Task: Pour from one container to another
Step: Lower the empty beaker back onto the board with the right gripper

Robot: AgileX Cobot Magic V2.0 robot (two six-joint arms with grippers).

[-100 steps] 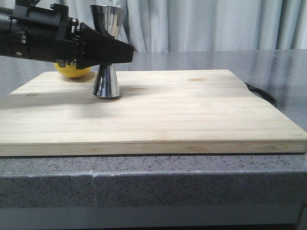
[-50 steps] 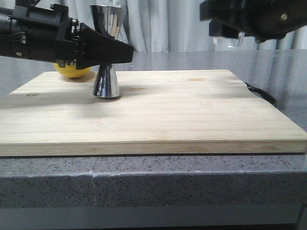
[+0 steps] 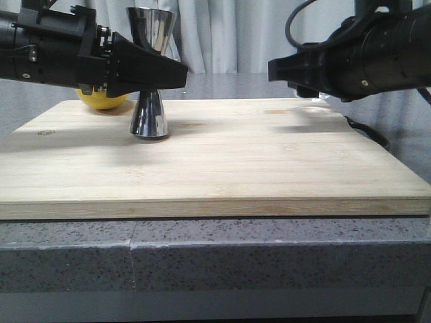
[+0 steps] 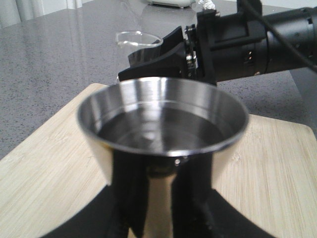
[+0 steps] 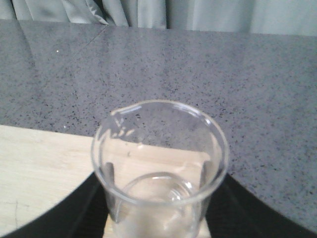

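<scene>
- Left gripper point(image 3: 176, 74) is clamped around the waist of the jigger point(image 3: 149, 74), which stands upright on the board point(image 3: 222, 161) near its back left.
- Seen from the left wrist, the jigger's upper cup point(image 4: 162, 119) is open and shiny inside.
- Right gripper point(image 3: 279, 69) holds the beaker point(image 5: 159, 163) between its 2 fingers, above the board's back right edge, well apart from the jigger.
- Behind the left gripper sits a yellow fruit point(image 3: 101, 99) on the board.
- Grey counter point(image 5: 198, 64) stretches behind.
</scene>
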